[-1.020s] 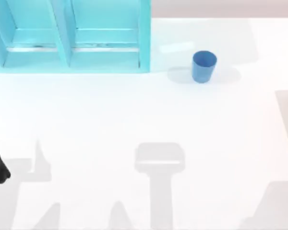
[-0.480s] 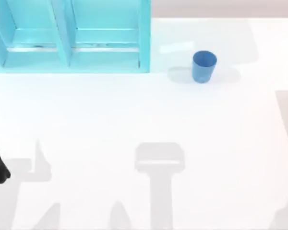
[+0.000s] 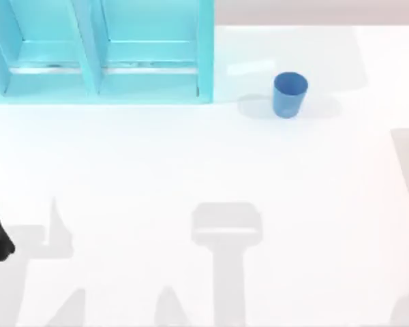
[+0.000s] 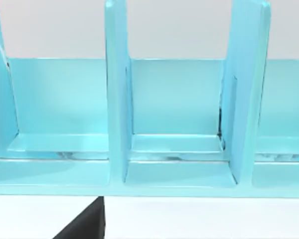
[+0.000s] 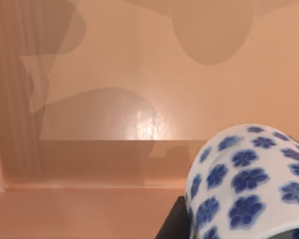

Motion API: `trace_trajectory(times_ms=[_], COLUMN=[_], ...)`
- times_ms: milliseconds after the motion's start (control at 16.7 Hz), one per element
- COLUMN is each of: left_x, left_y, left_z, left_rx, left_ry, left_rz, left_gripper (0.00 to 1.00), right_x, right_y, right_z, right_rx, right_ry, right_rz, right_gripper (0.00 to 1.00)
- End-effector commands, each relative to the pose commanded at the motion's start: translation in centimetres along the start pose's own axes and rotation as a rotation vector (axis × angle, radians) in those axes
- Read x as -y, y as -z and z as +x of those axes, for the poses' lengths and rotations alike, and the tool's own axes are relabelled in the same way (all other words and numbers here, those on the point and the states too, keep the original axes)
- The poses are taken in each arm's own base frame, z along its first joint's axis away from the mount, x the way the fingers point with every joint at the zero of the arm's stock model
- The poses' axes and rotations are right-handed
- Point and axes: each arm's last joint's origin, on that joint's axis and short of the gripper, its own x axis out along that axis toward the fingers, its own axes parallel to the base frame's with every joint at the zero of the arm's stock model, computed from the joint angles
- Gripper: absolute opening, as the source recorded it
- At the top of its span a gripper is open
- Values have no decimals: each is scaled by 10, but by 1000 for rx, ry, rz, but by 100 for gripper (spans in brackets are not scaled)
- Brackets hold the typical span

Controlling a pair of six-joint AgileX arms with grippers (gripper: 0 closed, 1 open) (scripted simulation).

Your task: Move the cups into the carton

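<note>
Blue-flowered white cup point(image 5: 249, 184) sat close under right jaws, grip state untellable, tan carton interior point(image 5: 89, 114) beyond | plain blue cup point(image 3: 290, 95) left on table point(image 3: 191, 157)

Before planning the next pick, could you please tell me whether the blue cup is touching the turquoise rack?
Apart. In the top view, the blue cup stands on the white table to the right of the turquoise rack, with a clear strip of bare tabletop between them.
</note>
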Motion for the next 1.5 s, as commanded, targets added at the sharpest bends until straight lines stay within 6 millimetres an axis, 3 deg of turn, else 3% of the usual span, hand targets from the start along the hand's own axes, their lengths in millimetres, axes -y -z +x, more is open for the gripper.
trace_trajectory(times_ms=[600,1200,1320,1500], left_x=[0,0,0,0], left_y=[0,0,0,0], left_z=[0,0,0,0], left_rx=[0,0,0,0], left_ry=[0,0,0,0], left_rz=[0,0,0,0], left_gripper=[100,100,100,100], right_x=[0,0,1,5], right_y=[0,0,-2,-4], right_z=[0,-1,-9,-41], right_rx=[0,0,-2,-6], right_ry=[0,0,-2,-5], right_rz=[0,0,0,4], right_gripper=[98,100,100,100])
